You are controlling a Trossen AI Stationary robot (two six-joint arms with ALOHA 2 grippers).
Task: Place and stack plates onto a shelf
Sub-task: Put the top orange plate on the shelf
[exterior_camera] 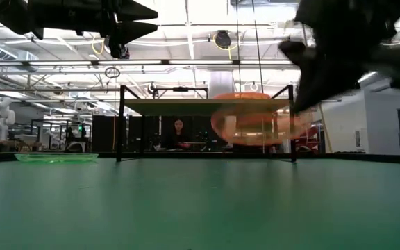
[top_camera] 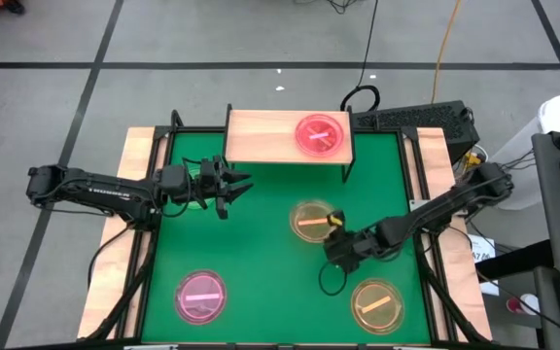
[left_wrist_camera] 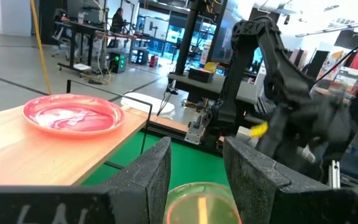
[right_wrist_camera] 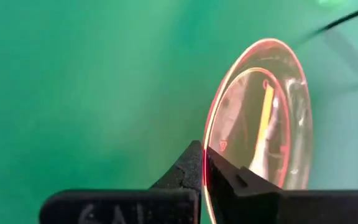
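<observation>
Right gripper (top_camera: pixel 336 231): fingers pinched shut on rim of amber plate (top_camera: pixel 311 221), lifted clear of green mat (top_camera: pixel 261 243), slightly tilted in low view. Handling, judged: light, thin, rigid, glossy and likely slippery; rim the only workable hold, kept level to avoid slip. Left gripper (top_camera: pixel 233 185): fingers partly open, empty, hovering just before shelf (top_camera: pixel 261 136). Pink plate (top_camera: pixel 321 134) resting on shelf's right half, left half bare. Second amber plate (top_camera: pixel 375 304), second pink plate (top_camera: pixel 200 295), green plate (exterior_camera: pixel 55 157) lying on mat. Possible obstruction: left gripper near shelf front.
</observation>
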